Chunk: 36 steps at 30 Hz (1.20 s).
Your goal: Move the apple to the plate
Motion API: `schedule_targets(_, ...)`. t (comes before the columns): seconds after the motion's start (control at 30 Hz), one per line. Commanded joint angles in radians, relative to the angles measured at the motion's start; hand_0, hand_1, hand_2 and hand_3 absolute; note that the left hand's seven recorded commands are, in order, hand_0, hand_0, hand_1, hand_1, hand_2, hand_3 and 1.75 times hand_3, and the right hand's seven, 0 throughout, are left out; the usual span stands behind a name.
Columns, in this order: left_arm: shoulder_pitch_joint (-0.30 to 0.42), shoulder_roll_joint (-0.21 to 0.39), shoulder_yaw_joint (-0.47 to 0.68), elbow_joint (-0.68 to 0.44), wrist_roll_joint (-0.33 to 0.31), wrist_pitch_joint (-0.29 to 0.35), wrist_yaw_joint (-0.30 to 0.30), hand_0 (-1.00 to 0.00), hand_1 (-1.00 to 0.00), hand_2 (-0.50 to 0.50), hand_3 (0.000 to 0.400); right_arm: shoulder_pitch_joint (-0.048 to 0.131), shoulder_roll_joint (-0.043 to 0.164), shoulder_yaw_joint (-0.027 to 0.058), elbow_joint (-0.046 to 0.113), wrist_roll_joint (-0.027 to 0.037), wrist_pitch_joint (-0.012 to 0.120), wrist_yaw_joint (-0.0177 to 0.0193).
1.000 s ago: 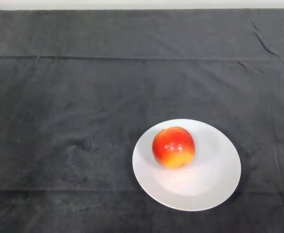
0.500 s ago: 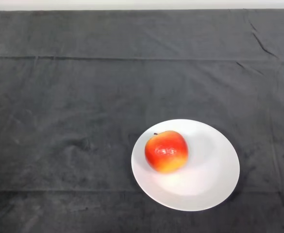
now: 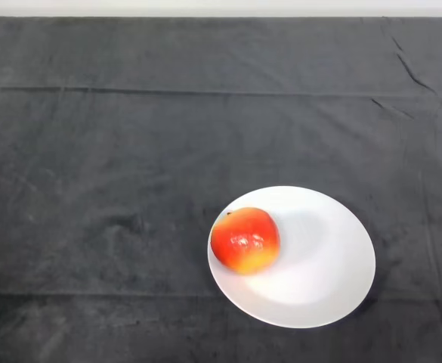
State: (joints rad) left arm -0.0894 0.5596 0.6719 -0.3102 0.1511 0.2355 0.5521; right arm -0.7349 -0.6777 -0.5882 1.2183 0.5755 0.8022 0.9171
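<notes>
Red and yellow, the apple (image 3: 245, 240) sits on the white plate (image 3: 326, 257). It is not in the middle. It is over at the 9 o'clock side of the plate, right by the rim, and a bit of it seems to hang past the edge. Its little stem end points up toward 11 o'clock. The plate lies on the dark cloth (image 3: 92, 189), down toward 5 o'clock on the table.

I cannot see my hand here, so I cannot tell if it is open or holding anything.

I think the job looks done, since the apple is on the plate. But it may not be safe there. An apple is round, and the plate is smooth and slopes up at the rim. If the apple is not at rest, or if the table gets 1 small bump, it could tip over the rim at 9 o'clock and roll out onto the cloth. Then it would be off the plate. If I reach in from 7 o'clock to fix it, I could knock it off myself.
</notes>
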Motion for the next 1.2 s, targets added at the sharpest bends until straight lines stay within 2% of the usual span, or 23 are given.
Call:
schedule_targets(0.03,-0.01,-0.002,0.04,0.006,0.033,-0.016,0.019,0.0,0.0,0.0,0.0,-0.019,-0.021,-0.0156,0.002,0.0007,0.004,-0.0029)
schedule_targets(1.2,-0.014,-0.02,0.058,0.022,0.048,-0.031,-0.014,0.0,0.0,0.0,0.0,-0.019,-0.021,-0.0152,0.003,0.0004,0.004,-0.0021)
